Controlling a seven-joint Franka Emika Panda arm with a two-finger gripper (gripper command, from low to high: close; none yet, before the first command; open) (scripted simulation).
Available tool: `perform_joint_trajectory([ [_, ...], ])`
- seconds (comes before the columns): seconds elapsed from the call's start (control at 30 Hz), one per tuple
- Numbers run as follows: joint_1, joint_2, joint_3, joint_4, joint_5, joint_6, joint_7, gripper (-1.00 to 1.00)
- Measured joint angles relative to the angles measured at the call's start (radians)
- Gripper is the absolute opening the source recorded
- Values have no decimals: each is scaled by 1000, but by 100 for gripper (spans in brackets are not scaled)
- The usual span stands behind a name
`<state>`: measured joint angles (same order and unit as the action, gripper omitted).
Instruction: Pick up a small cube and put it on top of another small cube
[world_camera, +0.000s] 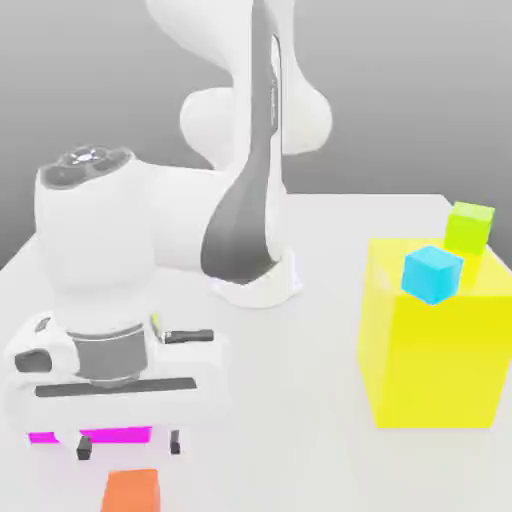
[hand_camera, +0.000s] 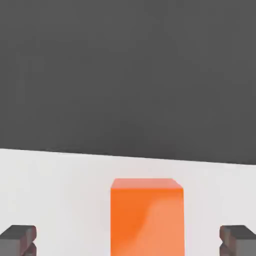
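The table (world_camera: 310, 400) is seen as the broad white surface on which everything is carried; its edge is crossed by the hand view, with a dark area beyond. On it, toward the exterior view's right edge of the table, the yellow block (world_camera: 435, 360) is set, the largest of the coloured things. The magenta block (world_camera: 115, 435) is mostly covered by the gripper (world_camera: 130, 448), which is held over the table's near part, on the exterior view's left. Its fingers are spread wide and nothing is grasped. Smallest are the cubes: the orange cube (world_camera: 132, 492) lies near that same edge, and in the hand view it is seen between the spread fingers, apart from both.

The approach appears to be well along, but the pick itself is not made. The closing, the lift, the carry and the placing on another small cube are all left; the cyan cube (world_camera: 432, 275) and the lime-green cube (world_camera: 469, 228) are seen at the yellow block's top, either a possible target.

The orange cube's lower part is cut off in both views. The cyan cube is touching the yellow block, but the gripper's height above the orange cube cannot be told.
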<state>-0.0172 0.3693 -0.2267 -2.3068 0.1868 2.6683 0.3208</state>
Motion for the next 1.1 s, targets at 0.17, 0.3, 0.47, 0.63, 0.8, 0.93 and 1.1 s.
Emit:
perform_joint_trajectory([
  [0.17,-40,130,48,25,47,97,-38,-100],
  [0.3,-40,130,48,25,47,96,-38,-100],
  [0.47,-15,37,14,5,5,24,-7,-100],
  [0.63,-87,-9,-89,78,17,-107,76,-100],
  [0.8,-212,70,-167,191,96,-162,133,-100],
  [0.93,-245,134,-144,206,136,-117,116,100],
  [1.1,-247,138,-145,209,137,-116,118,100],
])
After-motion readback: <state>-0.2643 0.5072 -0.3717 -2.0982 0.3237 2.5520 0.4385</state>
